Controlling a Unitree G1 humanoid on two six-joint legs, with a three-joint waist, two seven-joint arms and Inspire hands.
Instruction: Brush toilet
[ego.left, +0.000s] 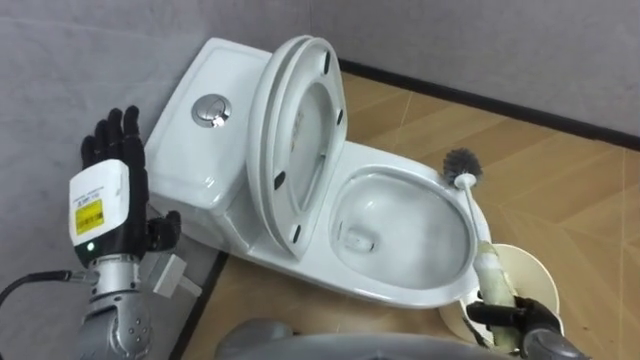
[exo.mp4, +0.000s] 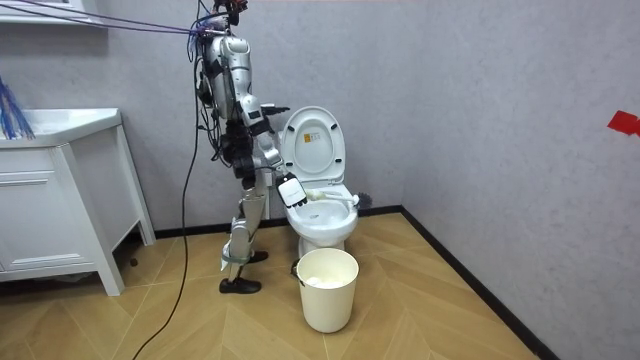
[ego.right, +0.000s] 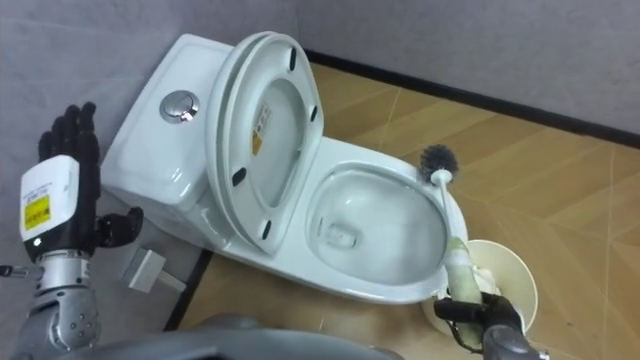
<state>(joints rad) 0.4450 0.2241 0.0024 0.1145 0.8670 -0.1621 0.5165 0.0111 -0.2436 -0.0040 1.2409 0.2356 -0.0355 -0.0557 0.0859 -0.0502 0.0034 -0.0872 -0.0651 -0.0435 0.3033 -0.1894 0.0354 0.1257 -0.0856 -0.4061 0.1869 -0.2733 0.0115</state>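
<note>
Toilet (ego.left: 350, 285) stands against the wall (ego.left: 500, 40) with its lid (ego.left: 295, 130) up and bowl open; scrubbing seems not yet begun, with bare floor (ego.left: 560, 190) to its right and a bin (ego.left: 530, 275) crowding the near rim. The brush (ego.left: 468, 205) crosses the bowl's right rim with its bristles outside, its handle gripped by the curled fingers of the right hand (ego.left: 515, 318). The left hand (ego.left: 125, 170) hovers beside the tank (ego.left: 190, 140), fingers straight.
</note>
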